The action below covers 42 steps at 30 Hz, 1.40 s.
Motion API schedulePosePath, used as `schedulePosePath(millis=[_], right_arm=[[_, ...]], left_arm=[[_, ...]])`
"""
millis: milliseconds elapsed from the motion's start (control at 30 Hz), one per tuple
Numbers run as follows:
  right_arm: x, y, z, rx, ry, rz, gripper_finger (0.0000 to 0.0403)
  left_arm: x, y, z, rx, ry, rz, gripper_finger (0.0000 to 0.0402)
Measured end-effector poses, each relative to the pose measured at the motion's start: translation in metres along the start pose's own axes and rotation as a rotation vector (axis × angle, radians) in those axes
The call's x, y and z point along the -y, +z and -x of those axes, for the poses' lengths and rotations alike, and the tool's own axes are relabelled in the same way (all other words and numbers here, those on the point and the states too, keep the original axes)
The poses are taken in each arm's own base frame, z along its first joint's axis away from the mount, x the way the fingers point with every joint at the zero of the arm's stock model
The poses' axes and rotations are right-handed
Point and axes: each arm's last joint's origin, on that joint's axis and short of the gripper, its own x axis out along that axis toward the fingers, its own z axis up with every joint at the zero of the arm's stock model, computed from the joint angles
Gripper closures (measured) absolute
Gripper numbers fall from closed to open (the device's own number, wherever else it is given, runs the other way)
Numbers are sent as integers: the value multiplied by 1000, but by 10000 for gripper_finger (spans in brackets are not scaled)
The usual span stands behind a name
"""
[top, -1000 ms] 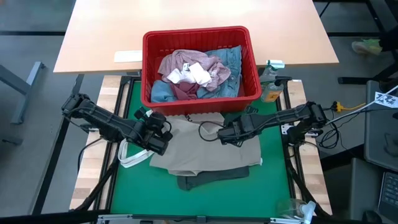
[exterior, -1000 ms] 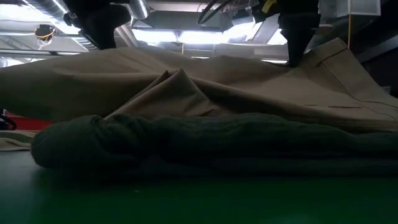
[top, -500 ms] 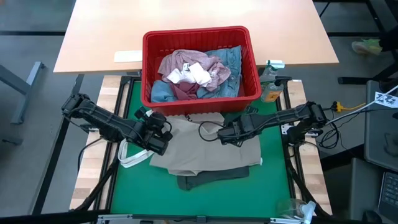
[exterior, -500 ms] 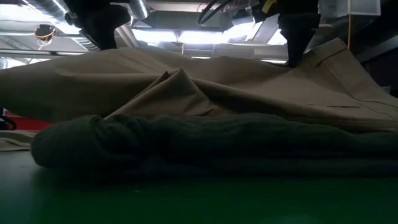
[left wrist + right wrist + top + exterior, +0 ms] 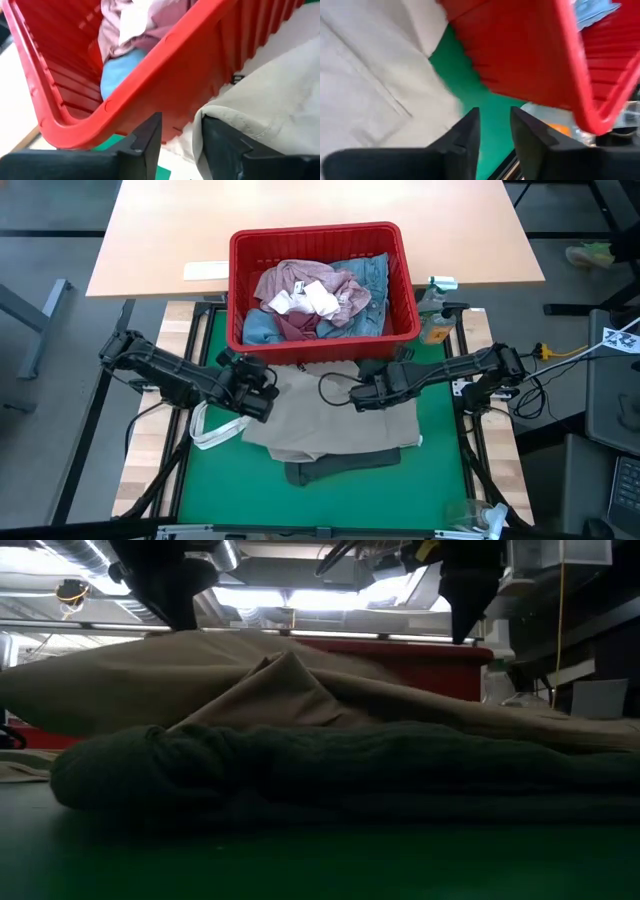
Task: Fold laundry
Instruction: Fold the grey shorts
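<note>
**A:** Green matting (image 5: 440, 470) covers the work table, and a pale wooden table (image 5: 180, 230) stands beyond its far edge. What does the overhead camera show?

**B:** A red basket (image 5: 322, 240) sits at the mat's far edge, holding a pink top (image 5: 300, 280), blue jeans (image 5: 375, 275) and white socks (image 5: 305, 300). Beige trousers (image 5: 330, 425) are spread mid-mat, lying over a dark green top (image 5: 340, 470) that pokes out toward the near edge. The left gripper (image 5: 262, 388) is at the trousers' far left corner, the right gripper (image 5: 362, 395) near their far right edge. A white bag strap (image 5: 215, 435) lies at the left edge.

**A:** And from table height?

**B:** The green top fills the foreground with the trousers heaped behind it. Both arms drop in from above.

**A:** The left wrist camera?

**B:** Its fingers (image 5: 145, 142) stand apart, with nothing between them. The trouser edge touches one finger, and the basket wall looms just beyond.

**A:** The right wrist camera?

**B:** Its fingers (image 5: 465, 135) are also parted, holding nothing, over bare mat beside the trousers and below the basket.

**A:** What could go wrong?

**B:** I judge both arms sit very near the basket; a forward reach could shove it. The cloth touching the left finger might drag and spoil the fold.
</note>
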Motion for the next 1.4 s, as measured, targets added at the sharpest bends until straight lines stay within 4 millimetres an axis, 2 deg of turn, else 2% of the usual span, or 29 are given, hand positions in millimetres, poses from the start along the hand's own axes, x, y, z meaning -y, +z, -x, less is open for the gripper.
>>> schedulePosePath(millis=[233, 500, 767, 967, 1100, 1233, 1400], right_arm=[[-1, -1, 0, -30, 40, -1, 243], [-7, -4, 1, -152, 213, -4, 240], [-11, 1, 2, -115, 272, -39, 239], [-17, 5, 3, -117, 371, -64, 239], [-31, 1, 10, -113, 476, -40, 239], [-56, -15, 19, -70, 513, 33, 239], [-86, -45, 18, -54, 501, 139, 239]], left_arm=[[-3, 2, -7, -80, -1, 17, 258], [-12, -2, -8, -140, 56, 9, 257], [-20, -7, -6, -224, 103, -23, 257], [-19, -11, -4, -337, 59, -17, 257], [-13, -17, 2, -467, -36, -60, 257], [-3, -28, 16, -583, -172, -121, 257], [15, -44, 42, -552, -357, -166, 257]])
